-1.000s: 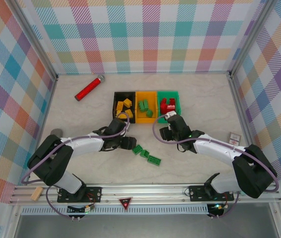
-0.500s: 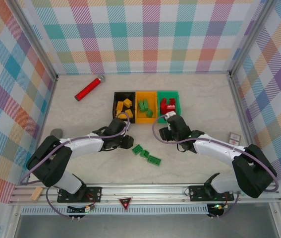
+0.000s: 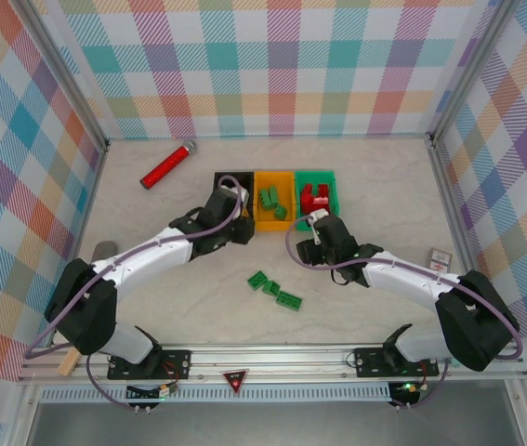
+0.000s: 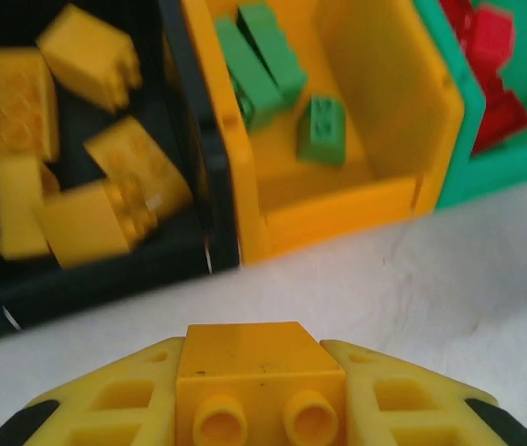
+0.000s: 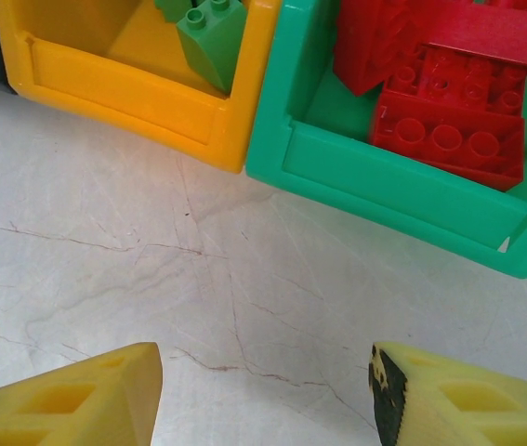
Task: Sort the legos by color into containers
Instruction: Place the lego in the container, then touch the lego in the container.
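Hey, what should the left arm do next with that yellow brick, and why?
Probably ease the left tool forward over the black bin and let go: it is shut on a yellow brick, short of the bin's wall, and that bin holds the other yellow bricks.

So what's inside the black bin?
About five yellow bricks lie loose in the black bin. From above, the left arm covers most of it, and the wrist view cuts off its far end, so more may be hidden.

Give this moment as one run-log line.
left tool: shut on yellow lego, at black bin | right tool: open, facing green bin | loose: three green legos
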Robot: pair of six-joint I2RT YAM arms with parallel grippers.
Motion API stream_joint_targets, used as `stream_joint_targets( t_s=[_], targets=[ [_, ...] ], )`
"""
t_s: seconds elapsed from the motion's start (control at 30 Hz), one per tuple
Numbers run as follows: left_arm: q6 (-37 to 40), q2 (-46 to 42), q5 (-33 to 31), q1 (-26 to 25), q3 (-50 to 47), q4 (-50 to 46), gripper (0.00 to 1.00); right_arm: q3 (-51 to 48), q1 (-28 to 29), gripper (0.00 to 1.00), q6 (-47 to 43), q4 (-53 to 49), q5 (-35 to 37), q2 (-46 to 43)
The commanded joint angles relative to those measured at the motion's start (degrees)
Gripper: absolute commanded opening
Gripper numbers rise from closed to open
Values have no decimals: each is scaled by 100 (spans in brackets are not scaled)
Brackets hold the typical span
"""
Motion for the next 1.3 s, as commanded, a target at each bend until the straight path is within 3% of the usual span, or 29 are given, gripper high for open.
stream_joint_targets(
  t_s=[0.0,0.3,0.53,1.03,1.27],
  targets=[
    [219,453,-590,82,445,-554,27,83,-32,61,76,167,-164,48],
    [103,1359,-403,500,1548,-728,33,155,-40,61,68,181,-280,176],
    [15,1267,-255,577,1570,-624,77,155,-31,61,110,206,-448,187],
    [-451,-1200,333,563,-1459,1024,77,156,-17,62,234,180,-708,207],
    [-418,-1434,311,551,-2246,1473,77,58,-13,62,167,237,-753,102]
  ],
)
